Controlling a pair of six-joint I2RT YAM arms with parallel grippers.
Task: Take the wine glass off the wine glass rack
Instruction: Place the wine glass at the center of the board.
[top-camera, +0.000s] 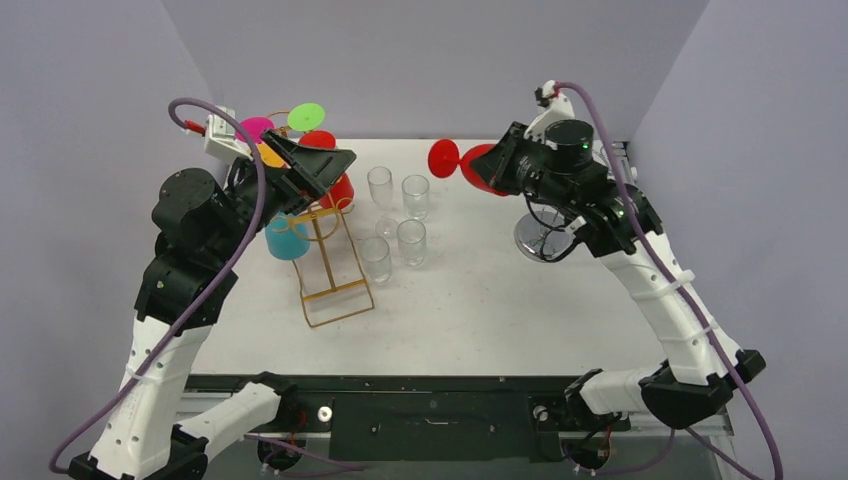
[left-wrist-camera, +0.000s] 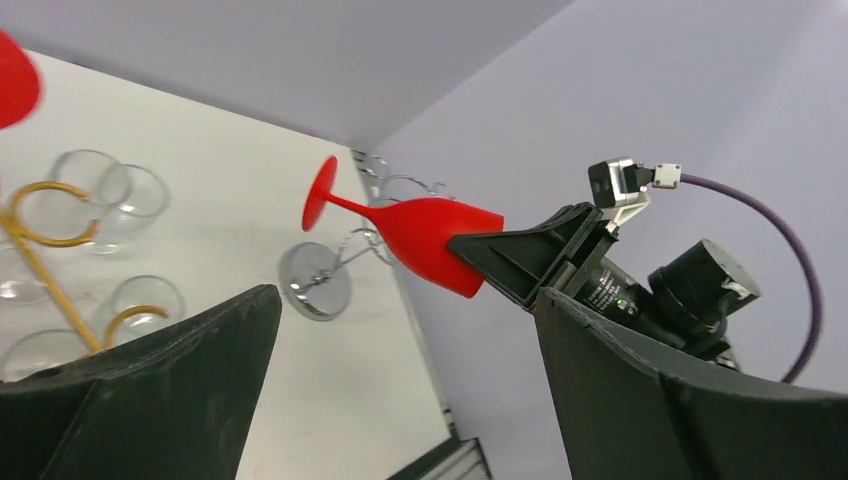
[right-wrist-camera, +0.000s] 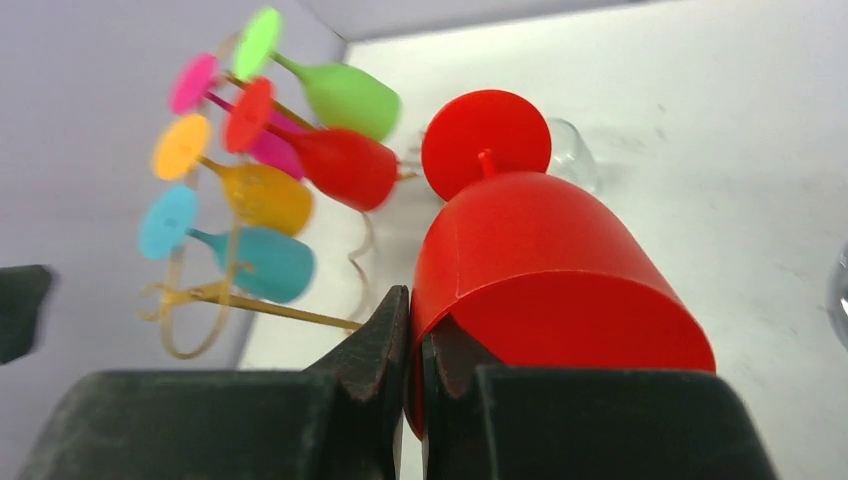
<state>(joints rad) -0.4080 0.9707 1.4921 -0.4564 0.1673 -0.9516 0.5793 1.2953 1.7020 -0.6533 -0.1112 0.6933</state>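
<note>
Progress-wise this looks mostly done to me. The gold wire rack (right-wrist-camera: 270, 309) stands at the back left of the table, and the red wine glass (top-camera: 478, 168) is nowhere near it. It's up in the air over the back right, lying roughly sideways with its foot pointing back toward the rack. The right gripper (right-wrist-camera: 413, 325) has it pinched by the rim, one finger inside the bowl and one outside, clamped tight on the wall. So the "off the rack" part is ticked. My guess is that what's left is just parking it somewhere and letting go.

The left gripper (left-wrist-camera: 405, 298) is spread wide with nothing in it, up by the top of the rack. I can't tell from the overhead view if it's touching anything there.

The rack isn't bare either. It holds a green glass (right-wrist-camera: 345, 95), a pink one (right-wrist-camera: 197, 82), another red one (right-wrist-camera: 340, 165), an orange one (right-wrist-camera: 265, 195) and a teal one (right-wrist-camera: 260, 262), all hanging with their feet pointing out.

The room is plain pale lilac walls (top-camera: 420, 60) on three sides, around a white tabletop (top-camera: 480, 310), matte, maybe a bit scuffed. Sitting on it are a chrome wire stand (top-camera: 542, 240) with a round foot under the right arm, and a cluster of clear tumblers (top-camera: 412, 243) just beside the rack.
</note>
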